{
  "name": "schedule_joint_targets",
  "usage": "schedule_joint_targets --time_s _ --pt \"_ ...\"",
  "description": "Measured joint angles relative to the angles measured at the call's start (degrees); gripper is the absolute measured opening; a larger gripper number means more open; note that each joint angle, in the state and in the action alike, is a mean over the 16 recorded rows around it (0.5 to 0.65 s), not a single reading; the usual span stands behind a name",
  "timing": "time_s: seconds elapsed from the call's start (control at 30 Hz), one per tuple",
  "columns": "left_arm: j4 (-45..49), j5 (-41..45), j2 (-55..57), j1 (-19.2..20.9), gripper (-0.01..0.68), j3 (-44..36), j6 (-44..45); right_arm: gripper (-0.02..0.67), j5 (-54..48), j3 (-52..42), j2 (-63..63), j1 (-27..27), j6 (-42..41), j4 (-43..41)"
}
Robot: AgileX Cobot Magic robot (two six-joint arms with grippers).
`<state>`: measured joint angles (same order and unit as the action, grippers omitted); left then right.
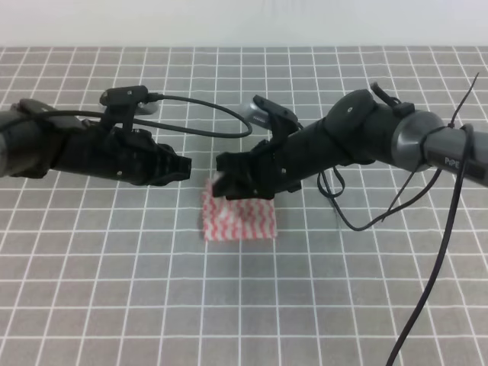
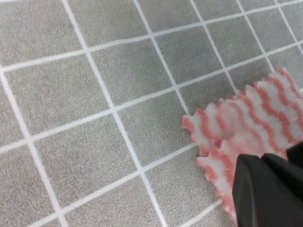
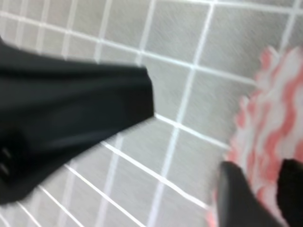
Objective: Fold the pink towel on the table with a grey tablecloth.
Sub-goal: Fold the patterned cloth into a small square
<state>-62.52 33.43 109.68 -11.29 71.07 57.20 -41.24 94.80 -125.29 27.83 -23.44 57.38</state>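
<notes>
Lying mid-table w/ grey tablecloth (image 1: 91, 259), pink towel (image 1: 238, 217); right gripper (image 1: 229, 179) over its back-left edge, fingers slightly apart; left gripper (image 1: 183, 168) just left, state unclear.

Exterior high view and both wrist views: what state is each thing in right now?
pink towel: lying on the cloth, folded with layers showing at its near corner, top edge under the right gripper.
left gripper: beside the towel, holding nothing; jaws unclear.
right gripper: over the towel's top-left corner; jaws unclear.
grey tablecloth: spread flat.
</notes>
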Motion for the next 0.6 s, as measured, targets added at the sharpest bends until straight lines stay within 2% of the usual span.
schedule_joint_targets --time_s 0.13,0.27,0.43,0.6 --pt "0.00 0.21 -0.35 0.00 -0.004 0.00 0.00 0.277 0.70 0.00 -0.25 0.00 -0.39 1.37" --pt "-0.04 1.46 -0.52 0.00 -0.004 0.00 0.00 0.316 1.09 0.00 -0.48 0.00 -0.77 2.15" --pt "-0.80 4.05 -0.61 -0.03 -0.004 -0.01 0.03 0.293 0.50 -0.01 -0.62 -0.22 -1.15 1.50" --pt "-1.61 6.71 -0.66 -0.62 -0.003 -0.01 0.01 0.220 -1.75 -0.01 -0.32 -1.26 -1.13 -0.44"
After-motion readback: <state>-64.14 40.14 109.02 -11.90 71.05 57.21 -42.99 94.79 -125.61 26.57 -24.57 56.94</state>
